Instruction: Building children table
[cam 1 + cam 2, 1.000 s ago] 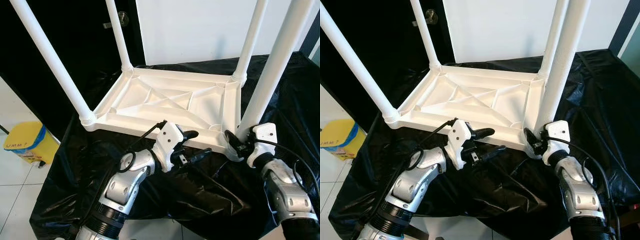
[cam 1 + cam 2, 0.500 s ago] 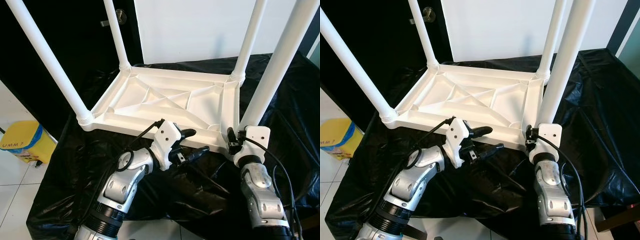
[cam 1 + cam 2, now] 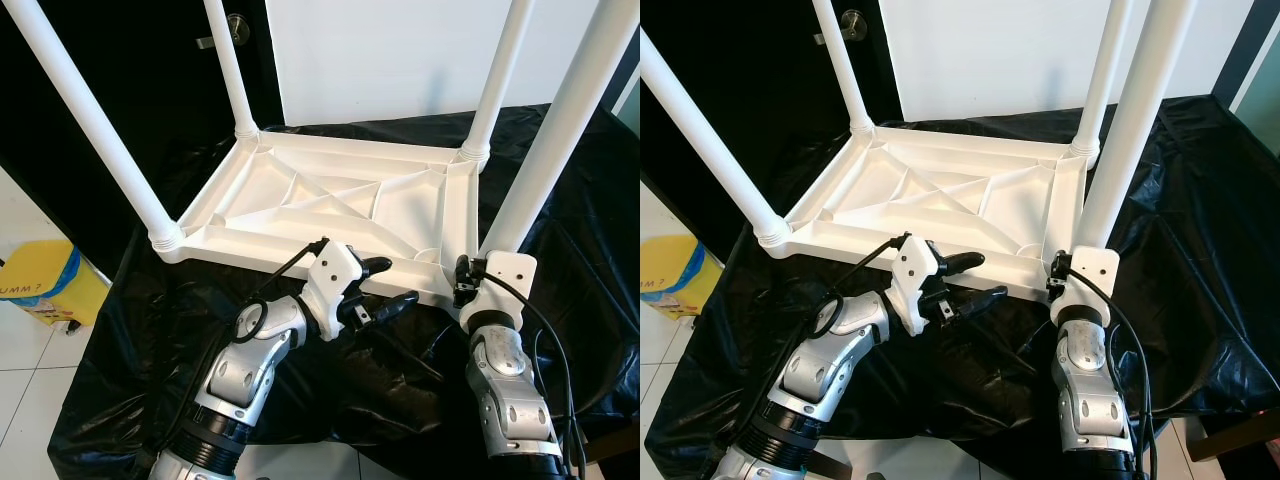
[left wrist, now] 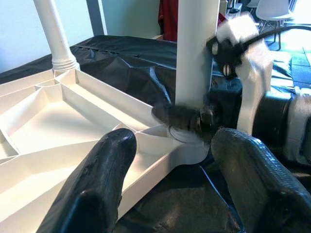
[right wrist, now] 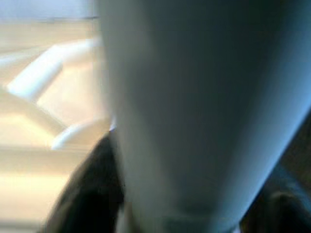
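The upturned white plastic children's table (image 3: 340,205) needs its lower-right white tubular leg (image 3: 545,150) kept vertical while the right gripper (image 4: 192,118), clamped round its base, seats it; left gripper (image 3: 385,287) waits spread wide at lower centre.

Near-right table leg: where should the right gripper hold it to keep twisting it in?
Low on the near-right leg, just above its socket in the upturned tabletop, coming from the robot's side. The right gripper is there now; the round shaft suits fingers on opposite sides. The left gripper hangs open nearby.

A shiny black sheet (image 3: 590,210) covers the work table. A yellow bin (image 3: 45,285) sits at nine o'clock on white tiles (image 3: 30,400).
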Controlling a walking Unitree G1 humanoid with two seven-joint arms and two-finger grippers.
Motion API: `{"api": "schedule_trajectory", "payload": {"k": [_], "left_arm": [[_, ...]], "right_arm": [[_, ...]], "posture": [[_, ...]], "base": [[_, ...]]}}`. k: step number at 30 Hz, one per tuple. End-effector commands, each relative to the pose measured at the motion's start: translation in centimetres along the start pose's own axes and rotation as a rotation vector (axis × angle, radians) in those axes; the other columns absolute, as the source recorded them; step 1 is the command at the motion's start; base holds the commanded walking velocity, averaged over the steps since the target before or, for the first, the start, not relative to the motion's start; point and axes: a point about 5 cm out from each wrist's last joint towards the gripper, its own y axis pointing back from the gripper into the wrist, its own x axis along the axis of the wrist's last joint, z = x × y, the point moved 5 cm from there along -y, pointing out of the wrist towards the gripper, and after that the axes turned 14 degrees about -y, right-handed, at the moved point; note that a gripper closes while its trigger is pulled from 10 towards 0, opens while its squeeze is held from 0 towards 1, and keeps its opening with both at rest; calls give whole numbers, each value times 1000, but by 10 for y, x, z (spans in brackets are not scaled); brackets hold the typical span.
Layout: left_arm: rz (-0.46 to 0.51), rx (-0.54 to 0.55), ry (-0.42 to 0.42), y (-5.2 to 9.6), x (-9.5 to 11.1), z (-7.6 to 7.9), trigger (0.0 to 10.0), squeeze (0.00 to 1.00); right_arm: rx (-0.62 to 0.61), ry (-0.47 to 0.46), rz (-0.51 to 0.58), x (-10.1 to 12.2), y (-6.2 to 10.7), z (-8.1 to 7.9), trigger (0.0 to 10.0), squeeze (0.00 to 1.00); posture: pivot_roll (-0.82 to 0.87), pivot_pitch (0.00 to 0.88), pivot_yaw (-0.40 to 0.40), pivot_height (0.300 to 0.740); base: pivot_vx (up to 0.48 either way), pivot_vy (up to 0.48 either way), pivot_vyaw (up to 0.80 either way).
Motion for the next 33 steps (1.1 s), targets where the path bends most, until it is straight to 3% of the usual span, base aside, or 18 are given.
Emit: {"api": "schedule_trajectory", "payload": {"k": [1,7,10,11,13,14,24,25,28,30,33], "left_arm": [[-24,59,7,3,-5,-6,10000,0],[-26,62,5,4,-5,-7,10000,0],[-36,70,-4,6,-7,-12,10000,0],[-41,73,-8,7,-8,-14,10000,0],[-41,73,-8,7,-8,-14,10000,0],[-50,81,-17,10,-10,-18,10000,0],[-77,107,-47,19,-14,-34,10000,0],[-87,118,-59,22,-15,-41,10000,0],[-90,123,-65,23,-16,-44,10000,0],[-96,134,-84,25,-16,-52,10000,0],[-98,133,-99,24,-15,-56,10000,0]], "right_arm": [[25,-7,-37,-9,3,-5,10000,1000],[74,5,3,-1,6,-10,10000,1000],[130,33,28,4,16,-7,10000,1000],[147,46,28,3,20,-4,10000,431],[147,46,28,3,20,-4,10000,431],[176,65,16,0,29,0,10000,0],[301,116,-26,-9,57,6,10000,0],[382,119,-61,-15,65,0,10000,0],[416,116,-75,-17,67,-4,10000,0],[510,104,-115,-24,70,-17,10000,0],[553,95,-126,-26,70,-26,10000,0]], "posture": [[-150,43,58,740],[-150,43,58,740],[-151,43,61,740],[-151,44,60,740],[-151,44,60,740],[-151,44,61,740],[-160,46,68,740],[-167,46,73,740],[-167,46,73,740],[-167,42,78,740],[-161,37,80,740]], "base": [[0,0,0],[0,0,0],[0,0,0],[0,0,0],[0,0,0],[0,0,0],[0,0,0],[0,0,0],[0,0,0],[0,0,0],[0,0,0]]}}
